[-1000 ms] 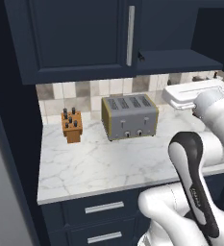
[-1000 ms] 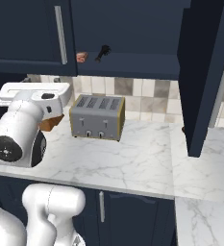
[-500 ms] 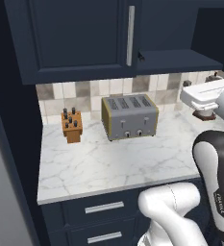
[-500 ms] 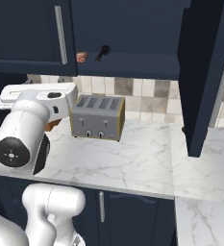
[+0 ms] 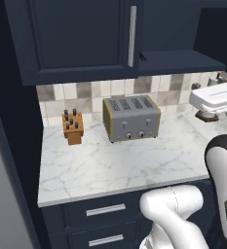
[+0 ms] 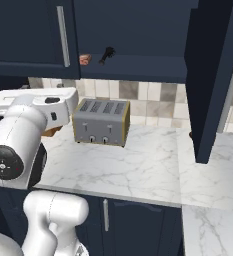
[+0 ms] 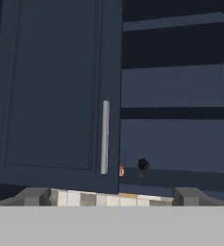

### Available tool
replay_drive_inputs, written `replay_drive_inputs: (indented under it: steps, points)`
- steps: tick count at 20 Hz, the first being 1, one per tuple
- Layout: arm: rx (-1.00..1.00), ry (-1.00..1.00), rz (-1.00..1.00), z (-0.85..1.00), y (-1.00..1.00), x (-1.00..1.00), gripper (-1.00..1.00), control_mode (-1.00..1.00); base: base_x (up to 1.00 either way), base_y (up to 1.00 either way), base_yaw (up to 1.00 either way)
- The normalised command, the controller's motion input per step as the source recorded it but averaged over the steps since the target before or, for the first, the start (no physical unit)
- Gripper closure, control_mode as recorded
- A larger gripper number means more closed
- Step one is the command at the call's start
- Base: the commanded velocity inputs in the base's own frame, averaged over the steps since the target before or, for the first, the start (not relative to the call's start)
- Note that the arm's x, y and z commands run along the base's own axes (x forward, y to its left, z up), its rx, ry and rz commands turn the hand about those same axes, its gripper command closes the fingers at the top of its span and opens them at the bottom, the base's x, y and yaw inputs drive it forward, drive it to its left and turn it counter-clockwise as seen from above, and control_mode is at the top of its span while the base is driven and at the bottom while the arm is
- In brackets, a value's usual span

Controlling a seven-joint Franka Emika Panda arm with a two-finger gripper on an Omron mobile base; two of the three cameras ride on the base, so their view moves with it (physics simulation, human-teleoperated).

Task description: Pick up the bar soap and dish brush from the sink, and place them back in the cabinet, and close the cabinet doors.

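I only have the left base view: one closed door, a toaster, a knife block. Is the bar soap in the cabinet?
Observer: Yes. In the right base view the bar soap lies on the bottom shelf of the cabinet, just right of the closed left door.
Operator: And the dish brush?
Observer: The dish brush lies on the same shelf, to the right of the soap and apart from it.
Operator: So what is left to do?
Observer: The right door stands swung open toward the robot. It is not yet closed.
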Motion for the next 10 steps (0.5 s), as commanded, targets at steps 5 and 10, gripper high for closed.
replay_drive_inputs:
  steps: [5, 10]
  points:
    - [0.00, 0.00, 0.00, -0.01, 0.00, -0.17, -1.00, -1.00, 0.00, 0.00, 0.00]
    - [0.00, 0.00, 0.00, -0.02, 0.00, -0.14, -1.00, -1.00, 0.00, 0.00, 0.00]
